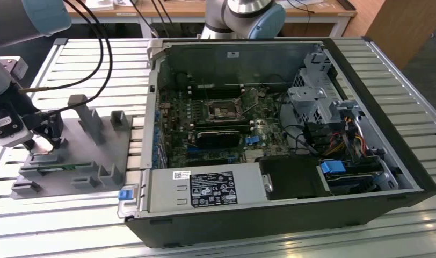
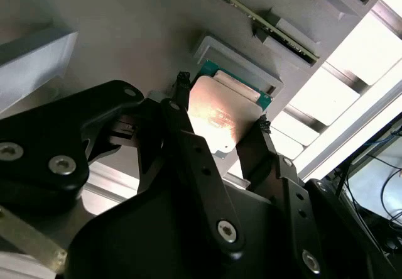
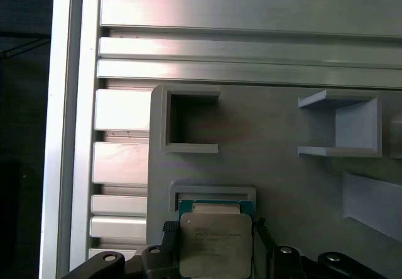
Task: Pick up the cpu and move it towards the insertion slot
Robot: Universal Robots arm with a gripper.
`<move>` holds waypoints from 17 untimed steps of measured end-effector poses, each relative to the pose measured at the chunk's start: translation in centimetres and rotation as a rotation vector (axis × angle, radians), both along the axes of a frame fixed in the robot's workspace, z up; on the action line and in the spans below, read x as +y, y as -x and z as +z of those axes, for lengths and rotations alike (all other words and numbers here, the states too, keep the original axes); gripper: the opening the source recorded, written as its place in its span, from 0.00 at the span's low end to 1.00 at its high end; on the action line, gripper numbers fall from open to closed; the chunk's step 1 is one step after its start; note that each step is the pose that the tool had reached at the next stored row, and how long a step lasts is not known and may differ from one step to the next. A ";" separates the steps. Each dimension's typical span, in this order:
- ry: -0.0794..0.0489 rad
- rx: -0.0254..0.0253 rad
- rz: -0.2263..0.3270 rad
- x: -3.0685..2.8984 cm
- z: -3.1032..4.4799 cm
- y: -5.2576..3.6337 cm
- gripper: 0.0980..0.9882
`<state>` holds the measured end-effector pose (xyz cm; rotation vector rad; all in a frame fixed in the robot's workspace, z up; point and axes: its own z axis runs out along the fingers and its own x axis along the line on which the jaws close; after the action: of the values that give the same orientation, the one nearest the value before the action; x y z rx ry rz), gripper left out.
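cpu [image 3: 215, 244] likely light, stiff, fragile; metal top slick; take by opposite edges; gripper [image 2: 222, 103] widely open astride it

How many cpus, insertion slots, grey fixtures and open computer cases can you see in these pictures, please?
cpu: 1
insertion slot: 1
grey fixture: 1
computer case: 1
Total: 4

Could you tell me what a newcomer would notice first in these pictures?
The open computer case dominates the exterior view, its insertion slot exposed inside. At that view's left, the end effector hangs low over the grey fixture. In both wrist views it sits right at the silvery cpu, at a recess of that fixture.
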<state>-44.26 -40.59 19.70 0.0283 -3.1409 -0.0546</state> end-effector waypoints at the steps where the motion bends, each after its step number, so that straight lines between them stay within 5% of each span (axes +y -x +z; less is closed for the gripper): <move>1: 0.000 0.0003 0.000 0.00 0.05 0.00 0.50; 17: 0.000 0.0001 0.000 0.03 1.59 0.01 0.50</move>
<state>-44.27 -40.56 21.29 0.0282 -3.1408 -0.0544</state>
